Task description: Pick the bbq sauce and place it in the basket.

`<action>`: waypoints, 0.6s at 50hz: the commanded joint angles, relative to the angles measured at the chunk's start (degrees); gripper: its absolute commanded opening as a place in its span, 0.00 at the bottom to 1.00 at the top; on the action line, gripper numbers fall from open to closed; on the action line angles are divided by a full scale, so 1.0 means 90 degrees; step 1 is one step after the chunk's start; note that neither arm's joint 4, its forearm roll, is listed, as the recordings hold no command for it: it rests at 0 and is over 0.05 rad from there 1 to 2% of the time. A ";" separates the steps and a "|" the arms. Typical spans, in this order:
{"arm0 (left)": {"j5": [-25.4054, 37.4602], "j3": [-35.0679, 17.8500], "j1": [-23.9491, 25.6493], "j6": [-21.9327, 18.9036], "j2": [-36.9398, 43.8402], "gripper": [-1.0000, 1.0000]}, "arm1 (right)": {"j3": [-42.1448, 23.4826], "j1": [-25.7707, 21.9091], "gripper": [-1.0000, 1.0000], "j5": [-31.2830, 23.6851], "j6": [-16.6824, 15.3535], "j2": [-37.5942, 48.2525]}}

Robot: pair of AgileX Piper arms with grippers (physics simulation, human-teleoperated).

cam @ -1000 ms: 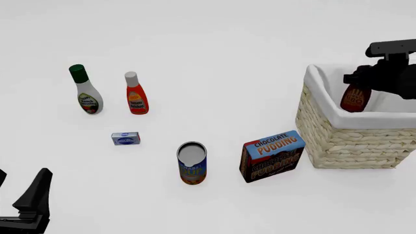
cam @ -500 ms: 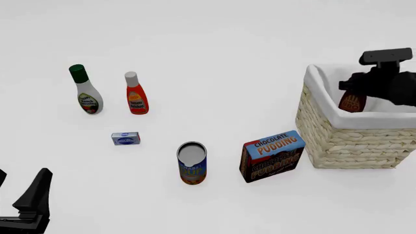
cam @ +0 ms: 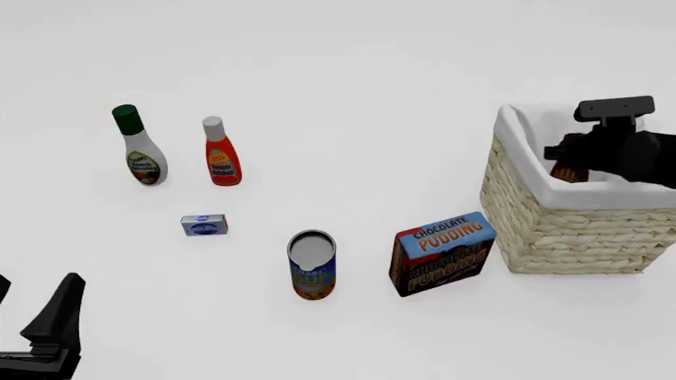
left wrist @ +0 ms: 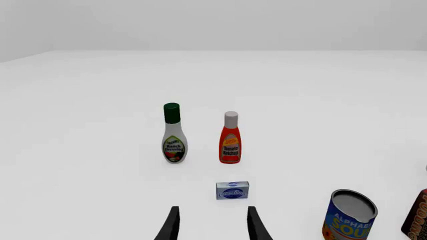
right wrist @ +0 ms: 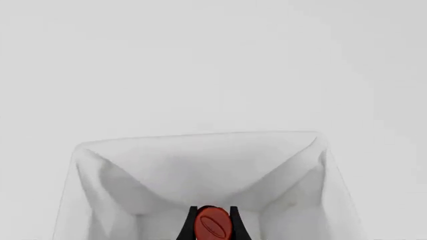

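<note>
The bbq sauce [cam: 567,172] shows as a dark red-brown sliver just inside the near-left part of the basket [cam: 571,233], a pale woven wicker one with a white lining. My right gripper [cam: 566,155] is shut on the bottle's top, low over the basket's rim. In the right wrist view the red cap [right wrist: 212,226] sits between the two black fingers [right wrist: 190,223], with the white lining [right wrist: 200,170] below and beyond it. My left gripper [cam: 37,317] rests open at the near left corner, far from the basket, and in the left wrist view my left gripper [left wrist: 212,229] holds nothing.
A white bottle with a green cap [cam: 141,147] and an orange-red bottle with a white cap [cam: 221,153] stand at the far left. A small blue box [cam: 204,225], a soup can [cam: 312,264] and a chocolate pudding box [cam: 442,252] stand nearer, the pudding box close to the basket.
My right gripper has sunk and shifted slightly left, carrying the bbq sauce lower into the basket, so less of the bottle shows. The left arm has not moved.
</note>
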State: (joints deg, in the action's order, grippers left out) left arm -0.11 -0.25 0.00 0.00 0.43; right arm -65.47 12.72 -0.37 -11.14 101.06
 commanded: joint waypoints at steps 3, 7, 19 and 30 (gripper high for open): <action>0.0000 0.0000 0.0000 0.0000 0.0000 1.00 | -0.0027 0.0016 0.00 0.0070 0.0064 0.0162; 0.0000 0.0000 0.0000 0.0000 0.0000 1.00 | -0.0013 -0.0004 1.00 0.0060 0.0061 0.0136; 0.0000 0.0000 0.0000 0.0000 0.0000 1.00 | 0.0012 -0.0027 1.00 0.0025 0.0071 0.0036; 0.0000 0.0000 0.0000 0.0000 0.0000 1.00 | -0.0029 -0.0045 1.00 -0.0056 0.0082 -0.0101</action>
State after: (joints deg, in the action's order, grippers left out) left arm -0.11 -0.25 0.00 0.00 0.43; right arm -65.49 12.50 -0.38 -10.54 101.01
